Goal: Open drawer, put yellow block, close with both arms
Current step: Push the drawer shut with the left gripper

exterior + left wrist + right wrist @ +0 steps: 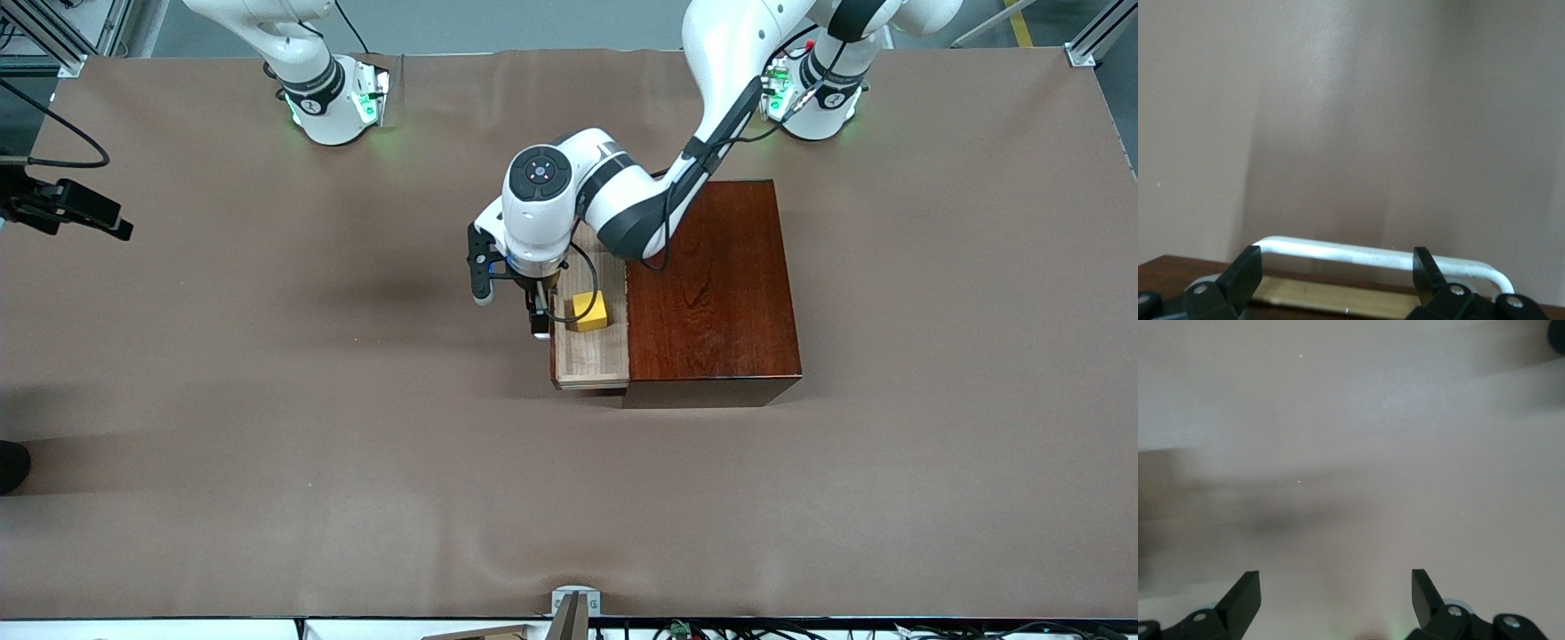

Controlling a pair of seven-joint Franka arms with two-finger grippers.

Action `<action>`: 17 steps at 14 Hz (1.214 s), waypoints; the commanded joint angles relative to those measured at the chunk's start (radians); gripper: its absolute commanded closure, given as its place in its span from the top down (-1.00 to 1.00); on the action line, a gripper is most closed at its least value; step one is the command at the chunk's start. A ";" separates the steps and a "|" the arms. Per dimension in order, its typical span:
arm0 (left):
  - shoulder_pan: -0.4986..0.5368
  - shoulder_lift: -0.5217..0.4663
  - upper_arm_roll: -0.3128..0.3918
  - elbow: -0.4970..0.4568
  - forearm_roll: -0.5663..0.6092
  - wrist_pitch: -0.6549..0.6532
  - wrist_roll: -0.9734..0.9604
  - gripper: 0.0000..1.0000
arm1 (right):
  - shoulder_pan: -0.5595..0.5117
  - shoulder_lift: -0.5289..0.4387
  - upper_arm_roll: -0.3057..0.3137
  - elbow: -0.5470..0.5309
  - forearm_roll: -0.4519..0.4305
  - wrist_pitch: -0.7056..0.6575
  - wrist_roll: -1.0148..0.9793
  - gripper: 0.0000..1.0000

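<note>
Front view. Nearest the camera we record one brown-covered counter (267, 498). On it we count one glossy mahogany box (711, 284) with one drawer (589, 356) pulled out toward the right arm's end of the counter, its pale tray exposed. One yellow block (589, 311) lies in that tray. We count two white arms, each on a green-lit base. The left arm reaches over the box, and its left claw (539, 322) hangs at the drawer's front edge, just beside the block. Of the right arm we see only the base, lower links and claw; it waits, and its claw is at the left edge of this view.

Left wrist view. We list one white handle (1371, 255) above the dark wood drawer front, with brown counter past it. The left claw (1337, 275) is spread, two black fingers (1245, 273) standing either side of the handle's middle, pinching nothing.

Right wrist view. One right claw (1337, 595), spread wide and empty, over bare counter.
</note>
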 commanded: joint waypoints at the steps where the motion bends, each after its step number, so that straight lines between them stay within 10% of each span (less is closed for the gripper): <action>1: -0.007 0.014 0.003 0.031 0.020 -0.008 0.013 1.00 | -0.012 -0.008 0.004 0.033 -0.017 -0.011 -0.016 1.00; 17: -0.001 -0.055 0.019 0.026 0.198 -0.344 0.013 1.00 | -0.012 0.006 0.001 0.053 -0.009 0.047 -0.003 1.00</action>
